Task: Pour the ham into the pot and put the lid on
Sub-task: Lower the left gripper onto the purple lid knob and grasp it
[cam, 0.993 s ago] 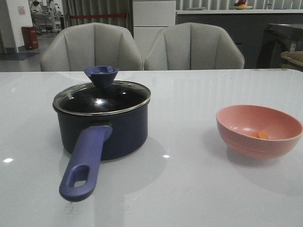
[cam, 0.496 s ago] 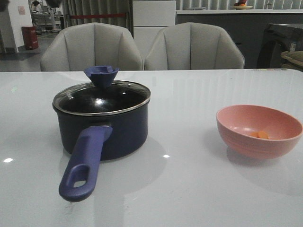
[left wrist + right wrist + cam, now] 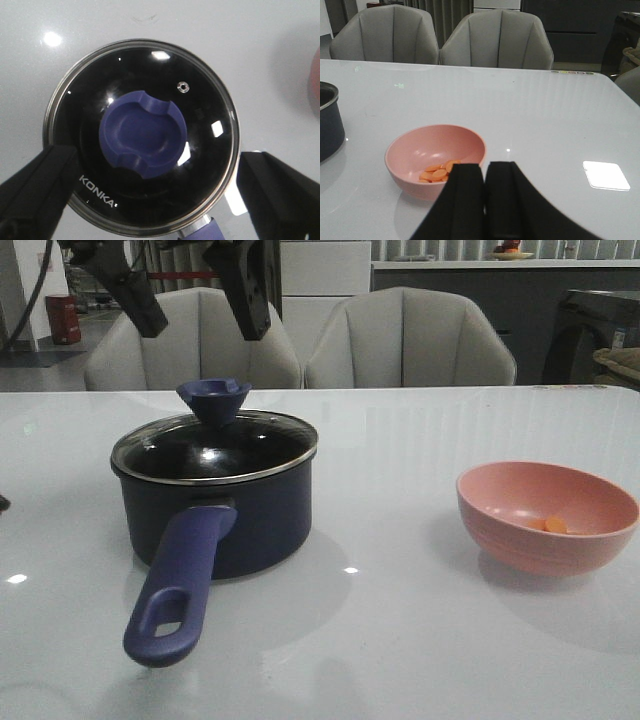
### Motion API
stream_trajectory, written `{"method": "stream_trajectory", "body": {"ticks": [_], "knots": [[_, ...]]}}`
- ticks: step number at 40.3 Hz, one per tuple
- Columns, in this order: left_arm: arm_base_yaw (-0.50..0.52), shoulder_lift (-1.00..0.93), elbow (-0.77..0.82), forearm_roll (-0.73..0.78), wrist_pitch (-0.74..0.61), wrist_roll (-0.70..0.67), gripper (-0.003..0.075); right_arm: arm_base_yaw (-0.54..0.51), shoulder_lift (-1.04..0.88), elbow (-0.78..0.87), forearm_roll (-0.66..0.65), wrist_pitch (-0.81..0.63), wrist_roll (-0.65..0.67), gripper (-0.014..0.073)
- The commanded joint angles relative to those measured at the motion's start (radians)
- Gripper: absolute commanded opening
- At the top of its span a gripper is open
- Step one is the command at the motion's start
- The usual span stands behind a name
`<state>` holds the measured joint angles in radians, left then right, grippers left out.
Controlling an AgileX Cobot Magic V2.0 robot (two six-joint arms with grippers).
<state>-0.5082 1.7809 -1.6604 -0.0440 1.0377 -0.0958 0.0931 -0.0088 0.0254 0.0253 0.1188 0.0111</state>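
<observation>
The white table is carrying the pot toward its left edge, handle pointing at the near edge; the lid is sitting on the pot, knob up; the left gripper is hanging above the lid, its jaws spread wide and gripping nothing; the pink bowl is resting toward the right edge, holding the ham; the right gripper is showing its fingers pressed together, empty, near the bowl.
</observation>
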Motion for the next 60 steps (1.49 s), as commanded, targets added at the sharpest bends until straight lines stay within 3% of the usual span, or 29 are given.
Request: {"method": "stream_trajectory", "body": {"ticks": [1, 10, 47, 60], "knots": [[-0.006, -0.002, -0.083, 0.014, 0.029, -0.005, 0.0671, -0.003, -0.021, 0.011, -0.011, -0.076, -0.002, 0.0148], [-0.006, 0.072, -0.144, -0.001, 0.069, -0.014, 0.0672, -0.003, -0.021, 0.011, -0.011, -0.076, -0.002, 0.0148], [-0.006, 0.186, -0.144, 0.057, 0.085, -0.083, 0.0666, -0.003, -0.021, 0.011, -0.011, -0.076, -0.002, 0.0148], [-0.006, 0.186, -0.144, 0.064, 0.116, -0.083, 0.0495, -0.003, -0.021, 0.011, -0.011, -0.076, -0.002, 0.0148]]}}
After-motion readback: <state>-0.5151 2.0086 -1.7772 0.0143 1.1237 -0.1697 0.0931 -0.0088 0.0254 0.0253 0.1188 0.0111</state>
